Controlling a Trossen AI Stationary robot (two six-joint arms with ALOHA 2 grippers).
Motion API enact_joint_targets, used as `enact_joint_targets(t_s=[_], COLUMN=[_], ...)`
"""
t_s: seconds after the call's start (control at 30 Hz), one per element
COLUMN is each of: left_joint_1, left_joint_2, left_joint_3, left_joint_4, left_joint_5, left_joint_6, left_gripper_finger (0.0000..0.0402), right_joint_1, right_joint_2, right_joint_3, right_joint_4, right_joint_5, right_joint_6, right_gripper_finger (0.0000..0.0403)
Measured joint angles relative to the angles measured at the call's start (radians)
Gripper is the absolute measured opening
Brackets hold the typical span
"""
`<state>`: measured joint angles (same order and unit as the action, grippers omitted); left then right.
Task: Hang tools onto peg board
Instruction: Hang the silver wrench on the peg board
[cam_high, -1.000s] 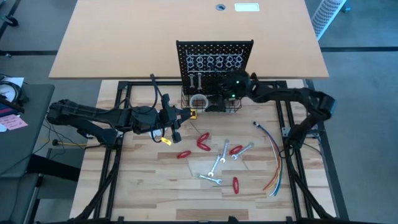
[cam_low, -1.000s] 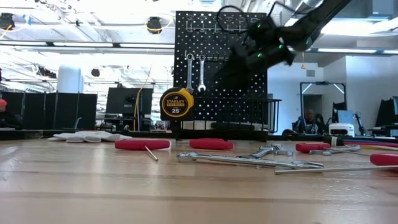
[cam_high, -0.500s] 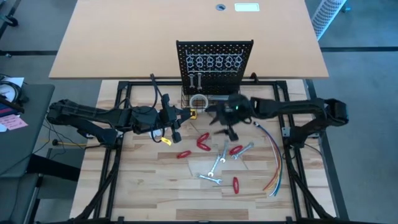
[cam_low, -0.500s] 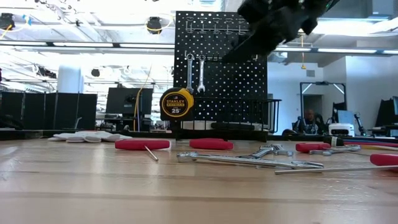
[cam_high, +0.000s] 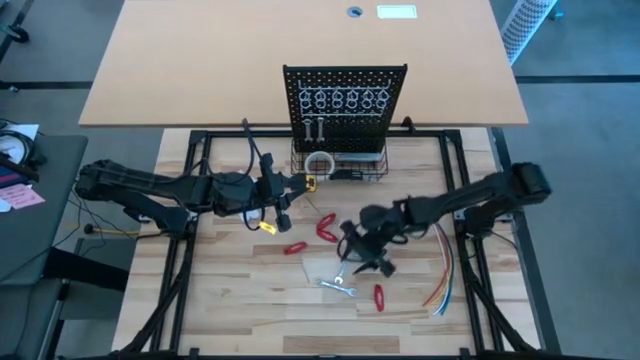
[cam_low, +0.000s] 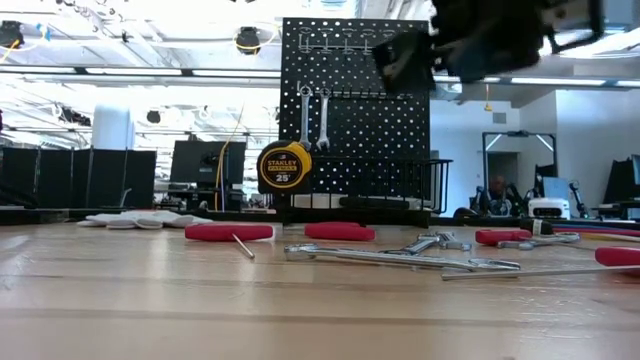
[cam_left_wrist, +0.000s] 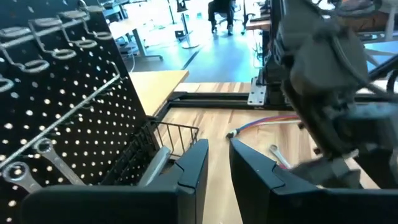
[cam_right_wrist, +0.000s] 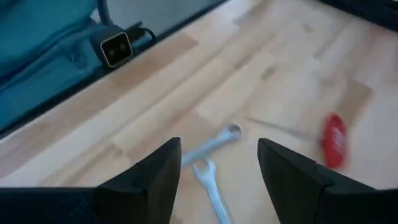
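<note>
Dark and spread wide, the right gripper (cam_high: 362, 250) hangs empty above the loose tools on the wooden table (cam_high: 230, 300), a pair of crossed silver wrenches (cam_right_wrist: 210, 163) lying between its fingers and a red-handled tool (cam_right_wrist: 334, 140) just beside (both untouched). This looks like the reach for the next tool; the next move calls for lowering squarely over one wrench. Its arm stretches low across from the right. Two wrenches (cam_low: 313, 115) already hang on the peg board (cam_high: 345, 98). The left gripper (cam_high: 283, 187), slightly parted and empty, waits near the board's wire basket (cam_left_wrist: 166, 140).
</note>
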<state>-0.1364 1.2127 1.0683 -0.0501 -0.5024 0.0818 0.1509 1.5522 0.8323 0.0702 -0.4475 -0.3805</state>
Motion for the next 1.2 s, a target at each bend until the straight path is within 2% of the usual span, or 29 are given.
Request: enact_joint_targets(t_s=[0.13, 0.3, 0.5, 0.73, 0.93, 1.1, 1.2], left_joint_1=[-0.004, -0.016, -0.048, -0.120, -0.188, -0.234, -0.242], left_joint_2=[0.009, 0.038, 0.059, 0.063, 0.066, 0.091, 0.117], left_joint_3=[-0.001, 0.000, -0.002, 0.000, 0.000, -0.001, 0.000], left_joint_4=[0.009, 0.025, 0.018, 0.050, 0.068, 0.065, 0.078], left_joint_5=[0.000, 0.000, -0.001, -0.001, -0.006, -0.053, -0.080], left_joint_6=[-0.020, -0.037, -0.093, -0.154, -0.184, -0.209, -0.220], left_gripper_finger=[0.0063, 0.0063, 0.0063, 0.0063, 0.0063, 0.0063, 0.0063], right_joint_1=[0.022, 0.016, 0.056, 0.172, 0.256, 0.312, 0.322], right_joint_2=[0.145, 0.222, 0.270, 0.300, 0.302, 0.303, 0.318], right_joint_3=[-0.008, 0.022, 0.023, 0.029, 0.045, 0.046, 0.046], right_joint_4=[0.178, 0.205, 0.210, 0.231, 0.246, 0.274, 0.292], right_joint_5=[0.005, -0.007, 0.209, 0.460, 0.525, 0.662, 0.696], right_joint_6=[0.075, 0.178, 0.314, 0.409, 0.486, 0.522, 0.549], right_gripper_finger=[0.0220, 0.0220, 0.0220, 0.0220, 0.0220, 0.0220, 0.0220])
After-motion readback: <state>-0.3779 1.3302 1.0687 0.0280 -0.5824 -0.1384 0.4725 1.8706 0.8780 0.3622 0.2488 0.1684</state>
